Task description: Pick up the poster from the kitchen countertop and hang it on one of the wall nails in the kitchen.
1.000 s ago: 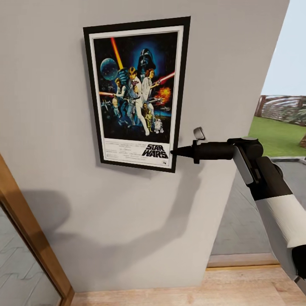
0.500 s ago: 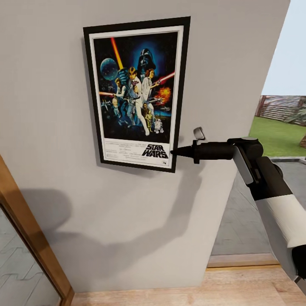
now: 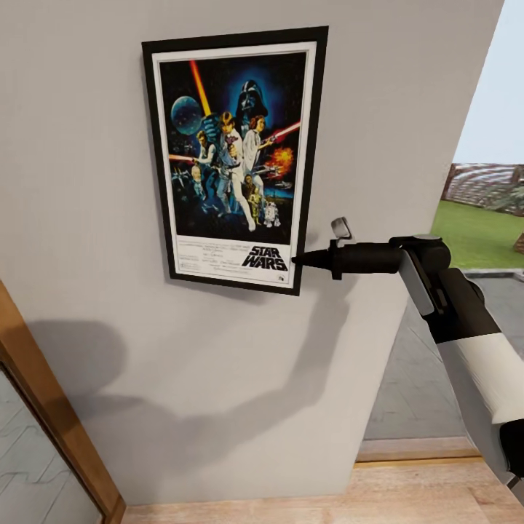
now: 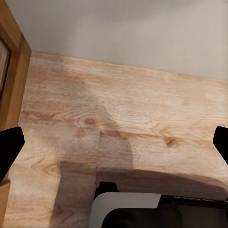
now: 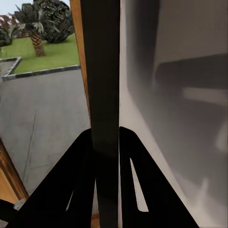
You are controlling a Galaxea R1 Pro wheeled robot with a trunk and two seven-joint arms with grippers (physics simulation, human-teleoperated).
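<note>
The Star Wars poster (image 3: 233,156) stands upright and flat against the grey wall (image 3: 87,182), its black frame tilted slightly. My right gripper (image 3: 297,260) reaches in from the right and is shut on the frame's lower right edge. In the right wrist view the black frame edge (image 5: 104,71) runs between the two fingers (image 5: 81,161), with the wall close beside it. My left gripper (image 4: 114,142) hangs open over the wooden floor (image 4: 118,109), holding nothing. No nail shows; the poster covers that part of the wall. The kitchen countertop is out of view.
A wooden door frame (image 3: 44,407) slants up at the lower left. The wall ends at a corner on the right, beyond which lie paving and a lawn (image 3: 480,233). Wooden flooring (image 3: 378,495) runs along the wall's foot. My white base (image 4: 128,209) sits under the left gripper.
The whole picture has shifted a little, so the camera moved; the door frame sits lower and further left. The right gripper keeps its hold on the poster's edge.
</note>
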